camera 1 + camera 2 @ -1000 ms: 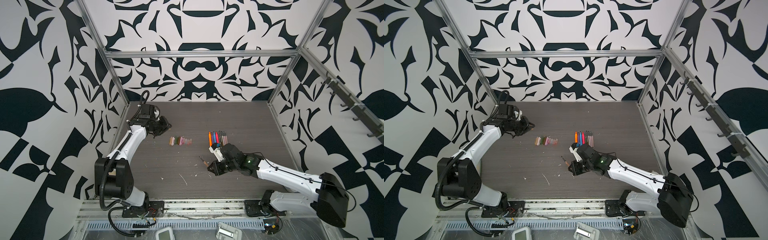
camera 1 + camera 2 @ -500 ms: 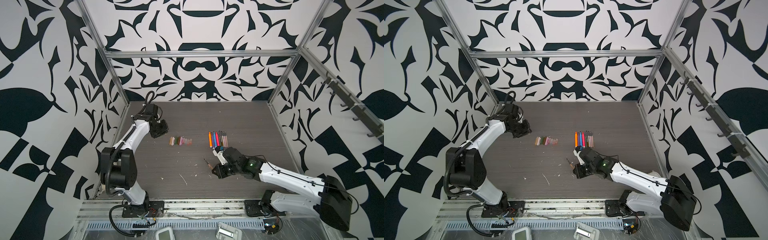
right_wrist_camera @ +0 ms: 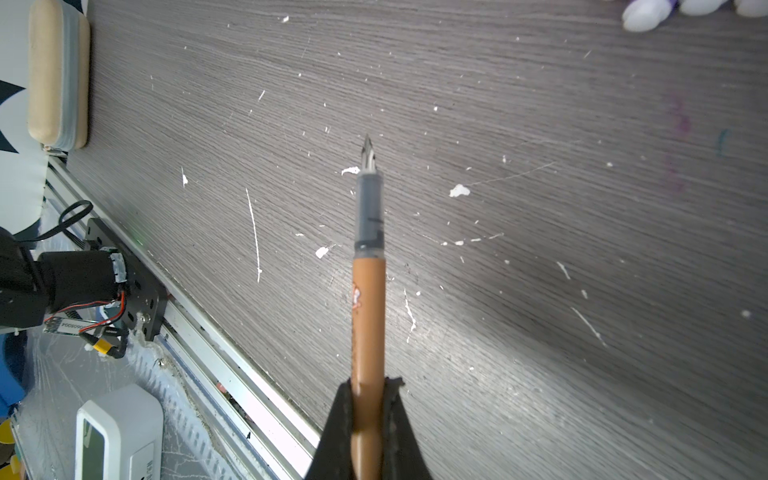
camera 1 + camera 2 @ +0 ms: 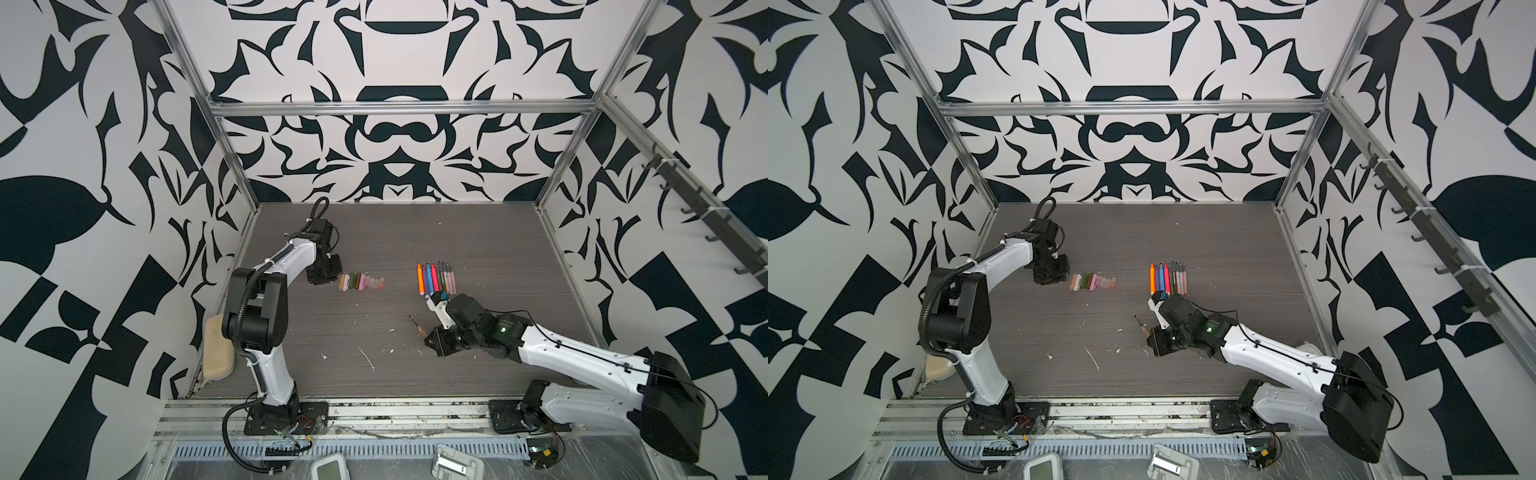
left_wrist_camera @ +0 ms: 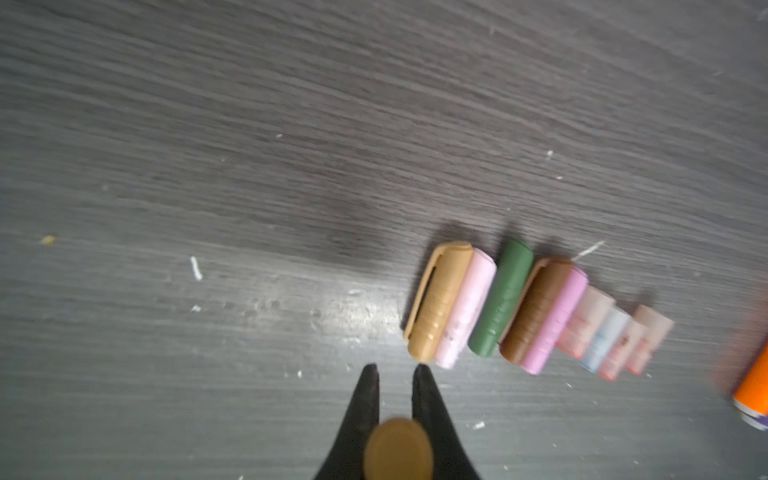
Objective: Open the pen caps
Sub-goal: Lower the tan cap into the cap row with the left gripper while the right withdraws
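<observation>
1. Step in hand, as I judge it: cap and barrel are parted, and each now needs setting down with its kind. The left claw (image 5: 395, 370) pinches a tan cap (image 5: 399, 451), seen end-on between the fingers. The right claw (image 3: 368, 380) is clamped on the rear of a brown pen (image 3: 368, 299), its nib (image 3: 368, 153) bare.
2. Where things lie: the row of caps (image 4: 360, 282) sits left of centre on the desk (image 4: 457, 232), side by side and touching. The row of pens (image 4: 436, 278) lies right of centre, well apart from the caps, tips toward the back wall.
3. Doing it well, left side: lower the tan cap flat and parallel to the clipped cap (image 5: 436, 303) at the row's end, just beside it. Release only once it rests on the desk, or it may roll or knock the row.
4. Doing it well, right side: turn the brown pen to match its row, tip the same way. Keep the nib off the desk and lay the pen beside the thinner ones.
5. Pose, left arm: elbow folded high, forearm reaching back. In both top views the claw points down, just beside the left end of the cap row.
6. Pose, right arm: stretched low across the front with the wrist bent. The claw is near the desk in front of the pen row, and the pen angles toward the middle.
</observation>
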